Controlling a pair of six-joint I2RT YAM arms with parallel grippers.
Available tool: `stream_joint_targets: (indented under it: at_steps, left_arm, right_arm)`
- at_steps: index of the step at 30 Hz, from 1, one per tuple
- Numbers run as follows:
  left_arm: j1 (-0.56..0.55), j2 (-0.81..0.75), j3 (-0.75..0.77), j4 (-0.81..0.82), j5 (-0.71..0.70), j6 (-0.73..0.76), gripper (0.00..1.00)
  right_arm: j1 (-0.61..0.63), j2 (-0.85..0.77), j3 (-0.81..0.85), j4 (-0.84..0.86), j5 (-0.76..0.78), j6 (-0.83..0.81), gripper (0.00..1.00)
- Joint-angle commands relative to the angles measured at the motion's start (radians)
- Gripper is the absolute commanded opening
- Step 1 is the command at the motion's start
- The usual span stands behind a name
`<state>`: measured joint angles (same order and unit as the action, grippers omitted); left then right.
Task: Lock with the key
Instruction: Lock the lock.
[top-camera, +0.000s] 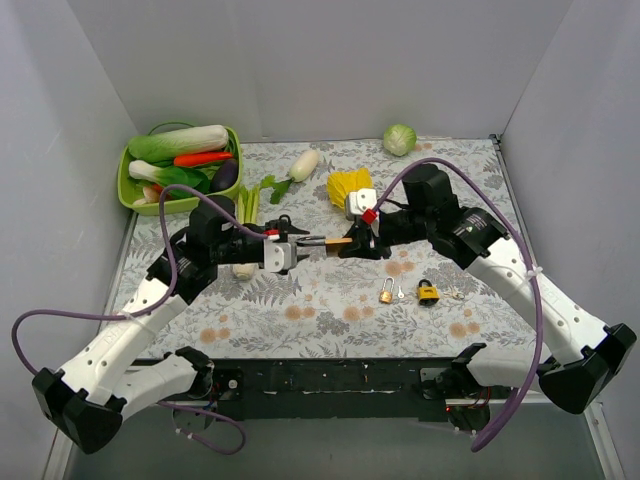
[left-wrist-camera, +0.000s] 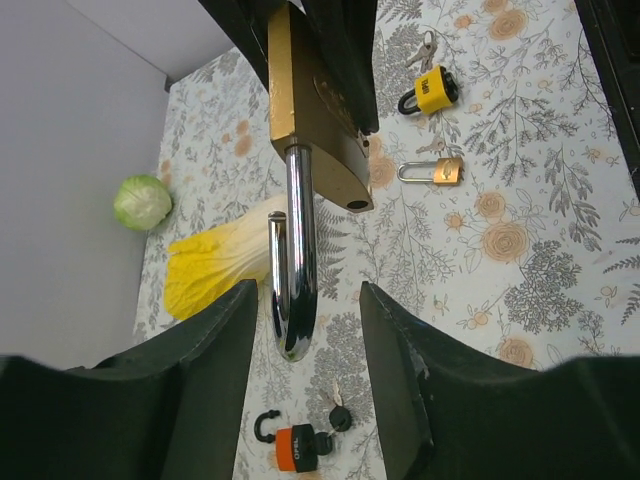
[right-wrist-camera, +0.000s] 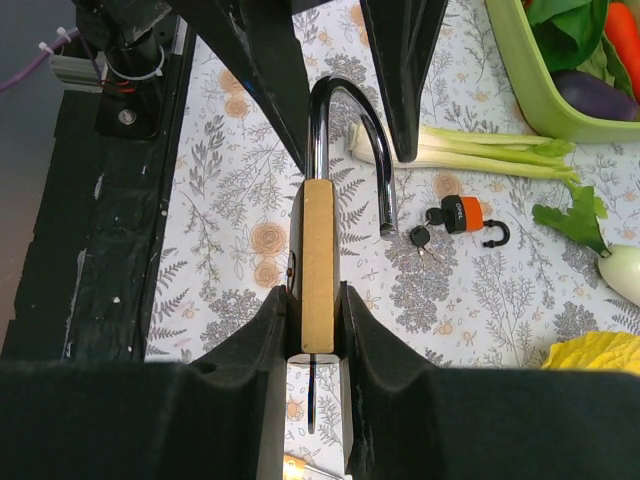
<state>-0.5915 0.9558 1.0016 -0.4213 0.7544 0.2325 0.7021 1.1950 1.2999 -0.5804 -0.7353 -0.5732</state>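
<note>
Your right gripper (right-wrist-camera: 315, 312) clamps the brass padlock (right-wrist-camera: 317, 240) by its body, aloft, with the shackle (left-wrist-camera: 297, 250) sprung open. Your left gripper (left-wrist-camera: 308, 320) stands released, a finger either side of that shackle. Close squarely on the bend, then turn its free leg into line with the body's hole and press it in.

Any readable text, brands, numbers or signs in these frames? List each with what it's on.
No legible text in any view.
On the large brass padlock held in the right claw: no marking on the faces that show.
On the yellow padlock, small brass padlock and orange padlock: any marking is too small to read.
</note>
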Motion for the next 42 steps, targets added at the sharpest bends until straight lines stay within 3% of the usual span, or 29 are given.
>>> stream_joint_targets:
  at_steps: [1,7,13,20,28,38,42]
  left_arm:
    - [-0.004,0.032,0.049,0.004,0.039,-0.045,0.4]
    - [-0.002,0.031,0.072,-0.042,0.057,-0.122,0.17]
    - [-0.004,0.026,0.095,-0.08,0.083,-0.199,0.0]
    - [-0.005,0.054,0.141,-0.116,0.137,-0.315,0.0]
    - [-0.014,0.052,0.137,-0.08,0.106,-0.364,0.0]
    - [-0.054,0.029,0.098,0.003,0.039,-0.32,0.0]
    - [-0.056,0.014,0.074,0.03,0.037,-0.326,0.0]
  right_arm:
    - [0.01,-0.014,0.075,0.103,-0.038,-0.06,0.01]
    - [0.017,-0.051,0.041,0.16,-0.007,-0.118,0.01]
    - [0.036,-0.069,0.021,0.171,0.001,-0.154,0.01]
    - [0.066,-0.08,-0.008,0.217,-0.001,-0.175,0.01]
    - [0.131,-0.074,-0.011,0.243,-0.018,-0.149,0.01]
    - [0.175,-0.021,0.048,0.168,-0.107,-0.082,0.01]
    - [0.177,-0.02,0.042,0.24,-0.092,0.011,0.01]
